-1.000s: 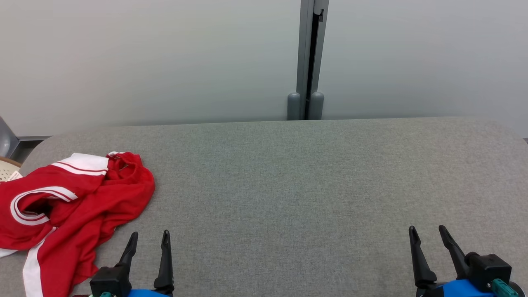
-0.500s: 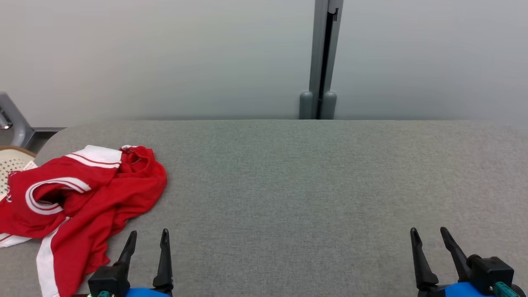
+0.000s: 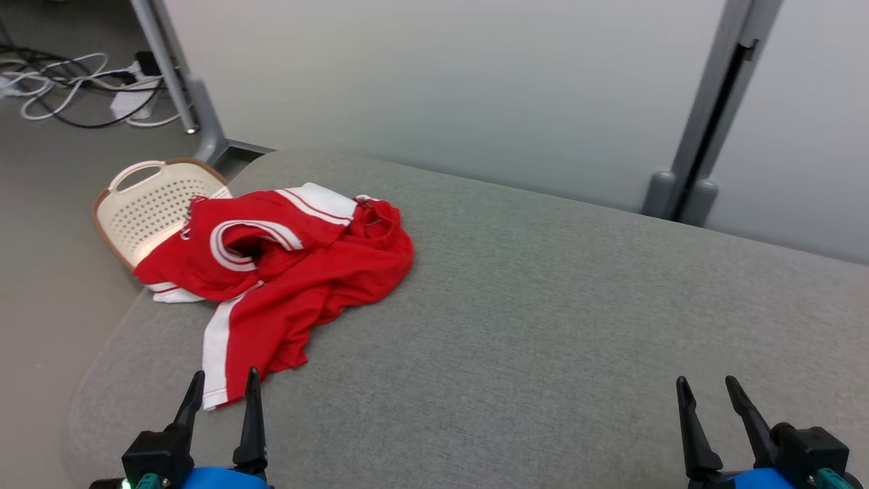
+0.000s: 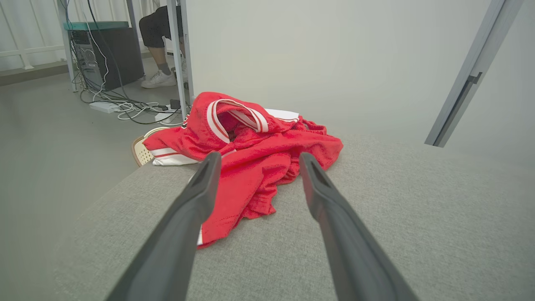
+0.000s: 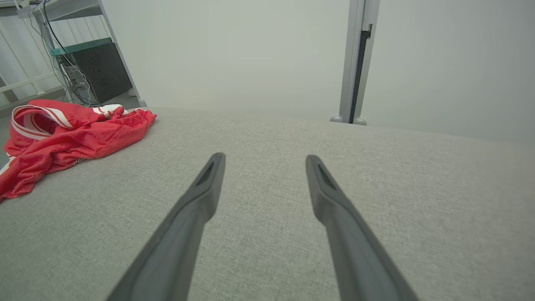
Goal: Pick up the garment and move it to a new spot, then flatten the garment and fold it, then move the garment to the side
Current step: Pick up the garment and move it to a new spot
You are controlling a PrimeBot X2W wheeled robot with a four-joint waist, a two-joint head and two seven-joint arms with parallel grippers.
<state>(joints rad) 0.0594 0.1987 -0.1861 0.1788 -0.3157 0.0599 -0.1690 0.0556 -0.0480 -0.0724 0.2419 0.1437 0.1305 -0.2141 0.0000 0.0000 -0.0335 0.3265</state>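
The red garment (image 3: 285, 272) with white stripes lay crumpled in the left-centre of the head view, at the left end of the grey padded table (image 3: 543, 305). 1 white-trimmed part drooped over the table's edge, above a pale perforated basket (image 3: 146, 204) on the floor at the upper left. A long flap with a white band trailed toward the bottom of the frame and ended just beyond the fingertips of the left gripper (image 3: 225, 372).

That gripper sat at the lower left with its 2 fingers spread apart and nothing between them. In its wrist view the fingers framed the near folds of the cloth without touching them. The right gripper (image 3: 705, 380), at the lower right, was likewise spread and empty over bare table, well apart from the garment.

The step in hand appeared to be the 1st one, the pick-up, not yet begun. To do it well, the left gripper would likely need to:

- Reach forward and down onto a thick bunch near the middle of the heap, not the thin trailing flap, which could slip out or drag the rest along.
- Drop the fingers low enough to gather several layers before closing.
- Lift high enough that the drooping part cleared the table edge and the basket rim.

The wide bare stretch at the centre and right of the frame looked like the natural new spot, and the right gripper was free to take a 2nd hold there.
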